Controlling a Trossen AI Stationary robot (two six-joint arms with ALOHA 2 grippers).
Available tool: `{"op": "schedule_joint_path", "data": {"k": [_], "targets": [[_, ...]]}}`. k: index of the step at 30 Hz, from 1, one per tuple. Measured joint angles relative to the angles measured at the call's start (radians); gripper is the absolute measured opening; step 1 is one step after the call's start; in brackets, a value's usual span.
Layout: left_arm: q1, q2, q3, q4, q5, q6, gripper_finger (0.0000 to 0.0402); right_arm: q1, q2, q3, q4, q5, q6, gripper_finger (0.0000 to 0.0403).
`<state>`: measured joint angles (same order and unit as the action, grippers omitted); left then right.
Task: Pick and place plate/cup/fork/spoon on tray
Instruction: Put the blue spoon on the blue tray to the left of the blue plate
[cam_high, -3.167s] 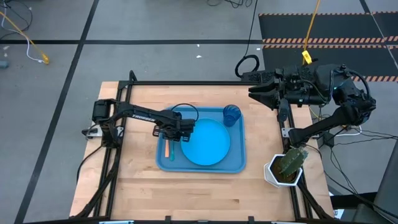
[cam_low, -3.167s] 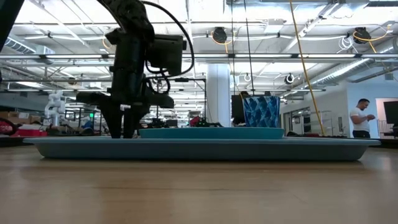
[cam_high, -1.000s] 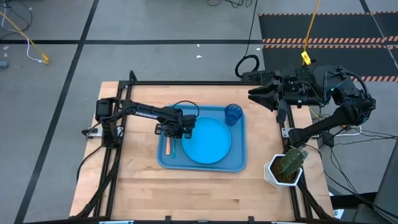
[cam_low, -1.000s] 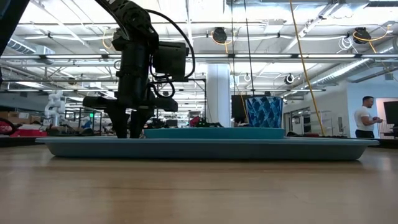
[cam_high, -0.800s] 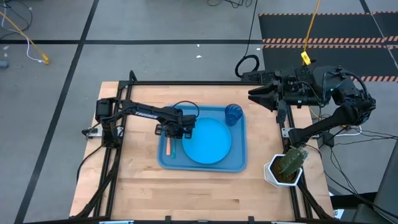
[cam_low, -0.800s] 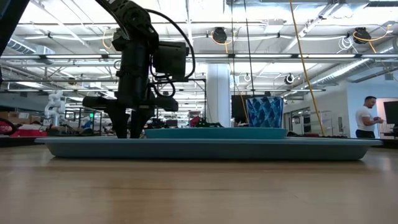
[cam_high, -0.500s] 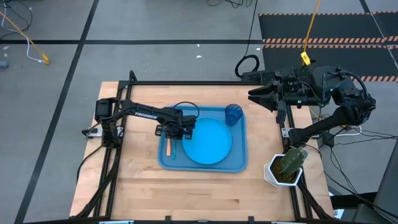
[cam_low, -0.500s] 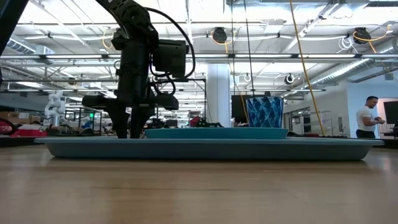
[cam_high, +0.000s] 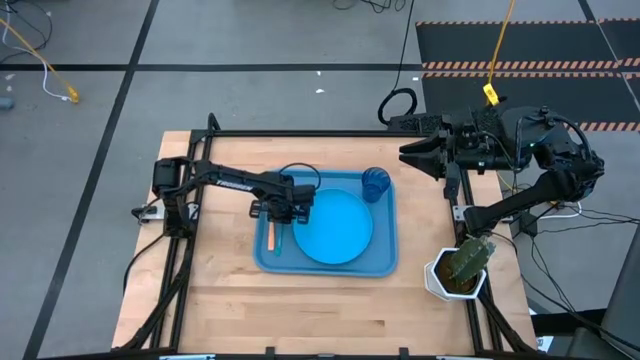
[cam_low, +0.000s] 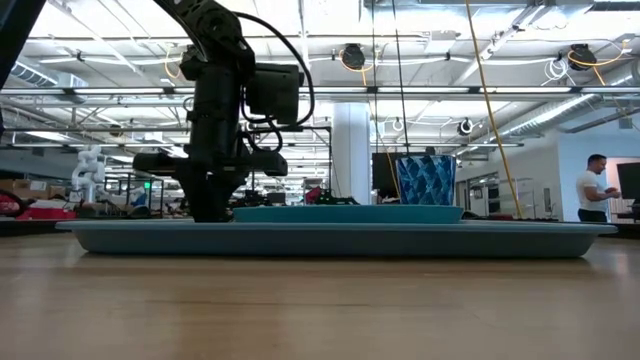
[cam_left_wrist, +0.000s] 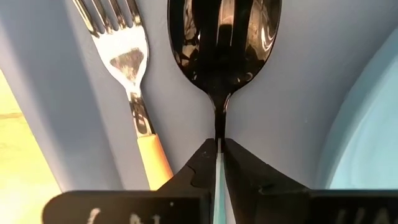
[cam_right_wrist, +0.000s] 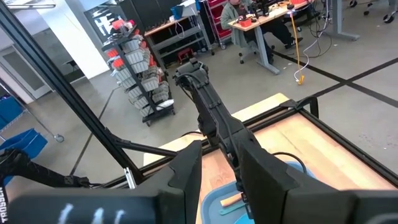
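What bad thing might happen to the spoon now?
The left hand is shut on the spoon's thin handle, right by the bowl. Pinched on such a narrow spot, it might twist or slip out if lifted. The fork lies close beside it on the tray, so moving the spoon sideways may knock the fork. The plate is near on the other side, too.

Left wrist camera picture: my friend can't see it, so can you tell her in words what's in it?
The left gripper is shut on the spoon, pinching its slim light blue handle just below the dark shiny bowl. The fork with the orange handle lies right beside it on the blue tray.
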<state>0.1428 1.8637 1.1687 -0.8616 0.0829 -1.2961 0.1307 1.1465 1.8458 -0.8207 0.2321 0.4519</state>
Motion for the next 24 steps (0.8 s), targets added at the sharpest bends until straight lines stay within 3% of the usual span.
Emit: {"op": "schedule_joint_path", "data": {"k": [7,24], "targets": [[0.015,0.000,0.000,0.002,0.004,0.005,0.0007,0.000,0.000,0.000,0.000,0.001,-0.004,0.0098],[0.017,0.000,0.000,0.069,0.021,-0.075,0.0017,0.000,-0.001,0.000,0.000,-0.001,0.006,0.0098]]}}
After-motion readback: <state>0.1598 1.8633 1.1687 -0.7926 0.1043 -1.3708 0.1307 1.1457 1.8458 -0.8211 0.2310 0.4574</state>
